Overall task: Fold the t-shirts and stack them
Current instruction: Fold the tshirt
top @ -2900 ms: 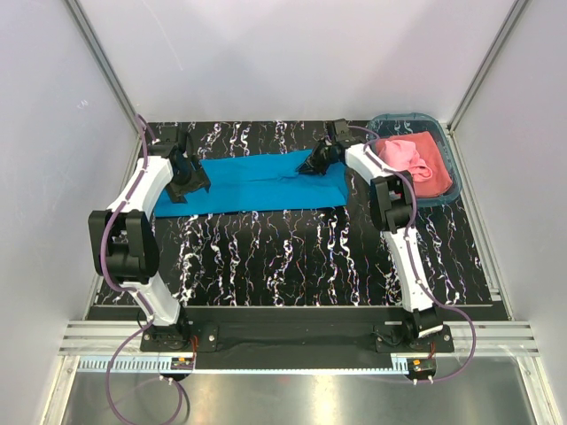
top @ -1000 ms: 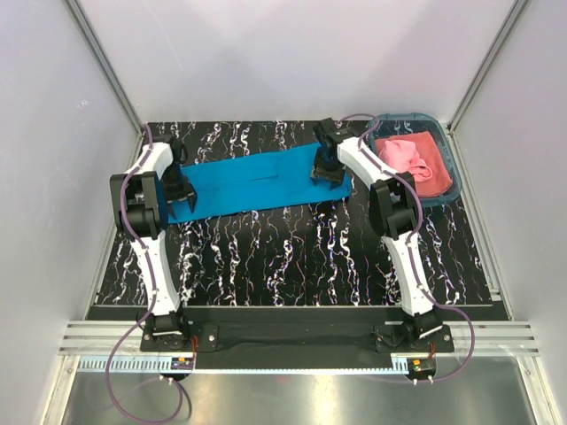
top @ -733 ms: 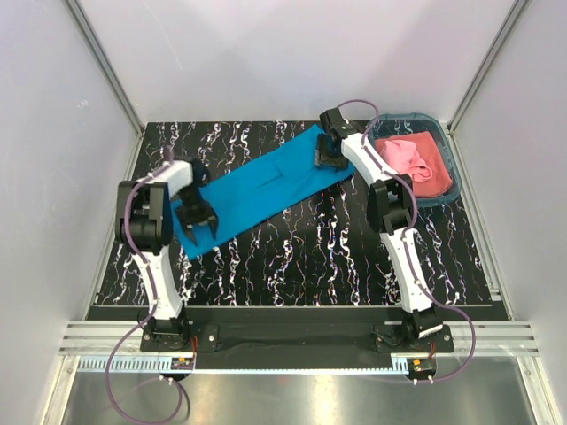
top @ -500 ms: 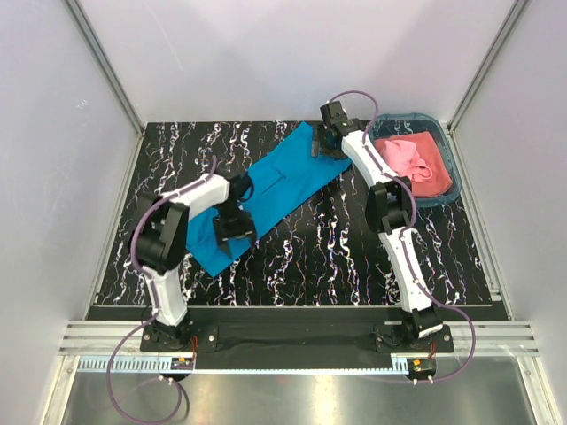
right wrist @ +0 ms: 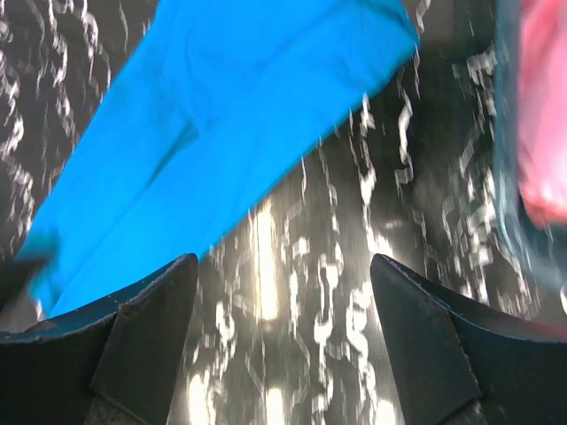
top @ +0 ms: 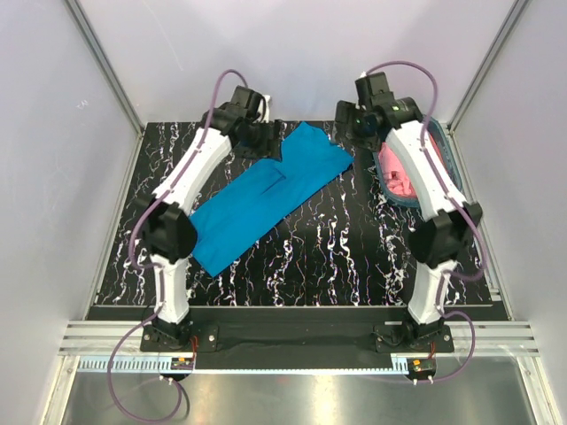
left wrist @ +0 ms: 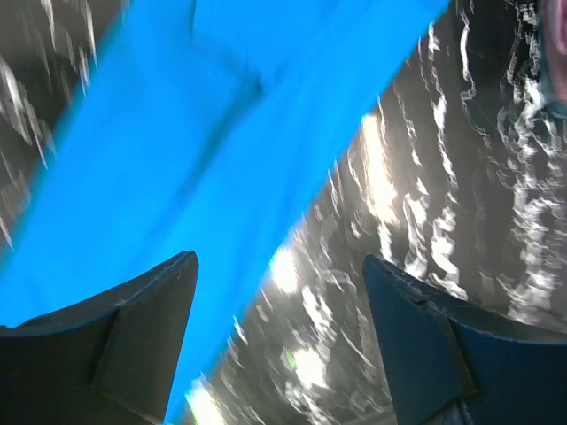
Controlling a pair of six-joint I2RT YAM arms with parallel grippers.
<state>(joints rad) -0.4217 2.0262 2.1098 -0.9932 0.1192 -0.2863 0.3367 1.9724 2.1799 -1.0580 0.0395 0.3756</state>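
The turquoise-blue t-shirt [top: 266, 195], folded into a long strip, lies diagonally on the black marbled table, its low end at front left and its high end at back right. My left gripper [top: 257, 140] hangs open above the strip's back end. In the left wrist view that gripper [left wrist: 279, 259] holds nothing and the blue t-shirt [left wrist: 177, 150] lies well below. My right gripper [top: 353, 122] is raised at the back right, open and empty [right wrist: 283, 258], with the blue t-shirt [right wrist: 221, 115] below it to its left. The pink t-shirt [top: 394, 173] lies in the basket, partly hidden by the right arm.
A teal plastic basket [top: 447, 177] stands at the back right corner of the table; its rim [right wrist: 509, 159] and the pink cloth [right wrist: 545, 106] show at the right wrist view's edge. White walls and metal posts close in the table on three sides.
Both grippers swung the blue t-shirt from lying crosswise to a diagonal, opened and let go of it. Both arms have since lifted toward the back of the table.
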